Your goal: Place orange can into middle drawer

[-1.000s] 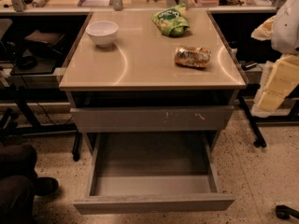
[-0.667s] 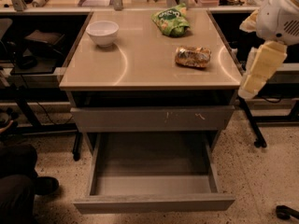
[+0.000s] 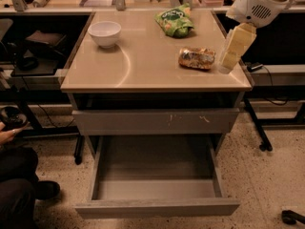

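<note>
The orange can [image 3: 197,58], shiny gold-orange and wrinkly, lies on its side on the right part of the beige tabletop [image 3: 143,66]. My gripper [image 3: 232,50], pale yellow under the white arm, hangs just right of the can over the table's right edge, close to it but apart from it. The middle drawer [image 3: 157,207] is pulled out wide below, and its grey inside shows nothing in it. Above it, the grey drawer front with pale scratches [image 3: 155,121] is closed.
A white bowl [image 3: 105,33] stands at the table's back left and a green snack bag [image 3: 175,22] at the back middle. A person's leg and shoe [image 3: 21,187] are at the lower left. Black desk frames flank the table on both sides.
My arm and gripper have moved left from the right edge of the view, in over the table's right edge and close beside the can. The can and drawers have not moved.
</note>
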Robot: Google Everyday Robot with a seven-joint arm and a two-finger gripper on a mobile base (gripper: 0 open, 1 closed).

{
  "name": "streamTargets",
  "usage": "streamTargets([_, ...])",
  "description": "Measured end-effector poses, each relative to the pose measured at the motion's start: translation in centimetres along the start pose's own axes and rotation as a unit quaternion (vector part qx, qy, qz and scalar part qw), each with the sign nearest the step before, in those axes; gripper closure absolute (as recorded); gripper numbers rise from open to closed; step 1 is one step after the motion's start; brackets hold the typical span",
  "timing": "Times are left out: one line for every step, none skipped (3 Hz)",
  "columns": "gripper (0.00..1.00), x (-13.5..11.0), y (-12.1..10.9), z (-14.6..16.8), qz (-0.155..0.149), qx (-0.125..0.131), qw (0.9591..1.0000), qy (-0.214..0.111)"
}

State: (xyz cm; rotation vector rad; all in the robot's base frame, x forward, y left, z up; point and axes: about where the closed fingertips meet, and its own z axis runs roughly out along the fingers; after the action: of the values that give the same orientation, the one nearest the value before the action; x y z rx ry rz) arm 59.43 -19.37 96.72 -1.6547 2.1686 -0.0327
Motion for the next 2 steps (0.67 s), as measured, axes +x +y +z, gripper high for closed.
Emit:
streamTargets([0.0,-1.09,-5.19,4.56,0.026,0.007,0.9996,0.012])
streamTargets([0.0,-1.14,-5.41,4.72,0.026,0.008,0.9996,0.011])
